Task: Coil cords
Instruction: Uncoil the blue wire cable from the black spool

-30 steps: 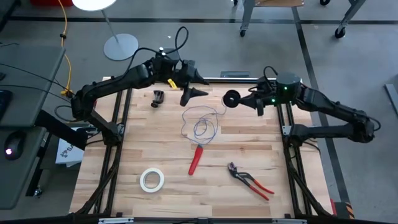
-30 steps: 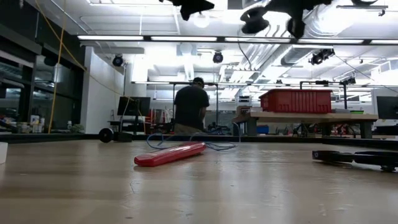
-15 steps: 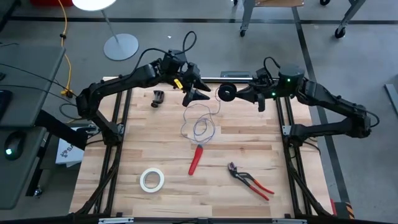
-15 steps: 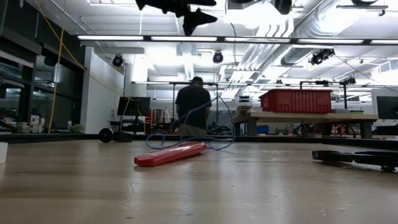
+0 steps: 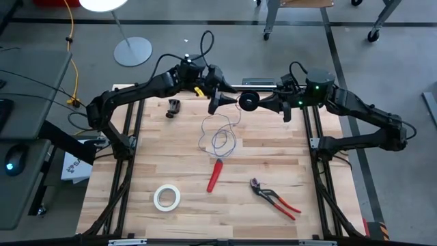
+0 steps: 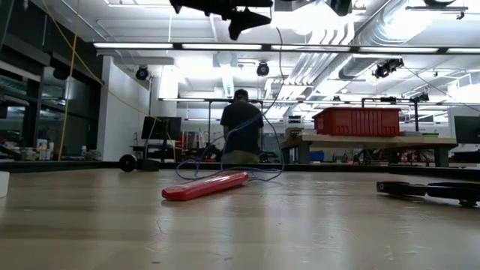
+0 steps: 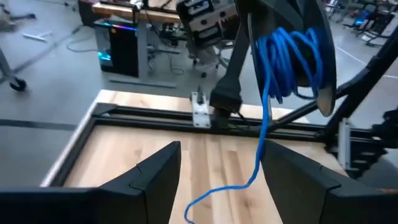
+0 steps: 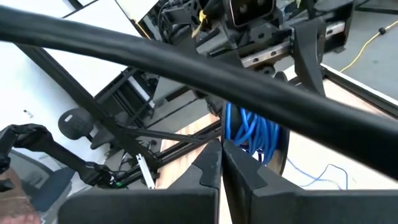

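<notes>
Above the table's far edge, the right gripper [image 5: 263, 102], pinched shut, holds the black spool [image 5: 248, 102] aloft while the half-open, empty left gripper [image 5: 220, 102] brackets the trailing blue wire [image 5: 220, 140], seemingly to guide winding.

From my station: light wooden plank surface [image 5: 164, 160] framed by dark rails. Loose loops of blue-violet wire [image 5: 220, 140] lie near its middle. Just below them, a red-handled tool [image 5: 215, 175]. White tape roll [image 5: 166, 197] toward the lower left. Red-handled pliers [image 5: 274, 199] lower right. Small dark object [image 5: 173, 107] near the far left edge.
</notes>
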Robot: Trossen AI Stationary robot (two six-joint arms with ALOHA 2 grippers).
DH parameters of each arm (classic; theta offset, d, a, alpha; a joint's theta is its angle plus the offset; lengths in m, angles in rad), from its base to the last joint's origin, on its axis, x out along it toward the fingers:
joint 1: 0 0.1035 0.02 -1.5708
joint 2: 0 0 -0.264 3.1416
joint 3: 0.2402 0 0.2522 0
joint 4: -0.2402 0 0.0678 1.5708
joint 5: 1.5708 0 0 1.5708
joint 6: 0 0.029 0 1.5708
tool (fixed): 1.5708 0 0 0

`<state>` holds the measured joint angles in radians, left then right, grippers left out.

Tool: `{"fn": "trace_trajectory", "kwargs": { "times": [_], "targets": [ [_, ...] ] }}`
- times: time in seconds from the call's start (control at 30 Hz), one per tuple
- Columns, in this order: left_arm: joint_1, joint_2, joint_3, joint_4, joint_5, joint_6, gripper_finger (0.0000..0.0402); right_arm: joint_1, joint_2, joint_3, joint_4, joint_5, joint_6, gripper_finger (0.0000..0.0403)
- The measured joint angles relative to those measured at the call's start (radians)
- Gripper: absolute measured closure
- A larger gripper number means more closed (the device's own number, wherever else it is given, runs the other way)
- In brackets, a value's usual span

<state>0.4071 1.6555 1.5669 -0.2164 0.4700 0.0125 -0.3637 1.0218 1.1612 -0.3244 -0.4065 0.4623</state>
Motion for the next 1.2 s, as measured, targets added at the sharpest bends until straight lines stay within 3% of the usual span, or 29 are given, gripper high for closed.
{"fn": "trace_trajectory", "kwargs": {
  "times": [0.3, 0.6, 1.2],
  "targets": [
    [-0.009, 0.002, 0.000, 0.010, 0.067, 0.008, 0.0188, 0.000, 0.000, 0.000, 0.011, -0.013, -0.018, 0.0403],
    [0.000, 0.009, 0.000, 0.024, 0.075, -0.062, 0.0188, 0.000, 0.000, 0.000, 0.064, -0.033, 0.027, 0.0403],
    [-0.016, 0.009, 0.000, 0.045, 0.076, -0.018, 0.0188, 0.000, 0.000, 0.000, 0.157, -0.063, 0.009, 0.0403]
  ]
}}
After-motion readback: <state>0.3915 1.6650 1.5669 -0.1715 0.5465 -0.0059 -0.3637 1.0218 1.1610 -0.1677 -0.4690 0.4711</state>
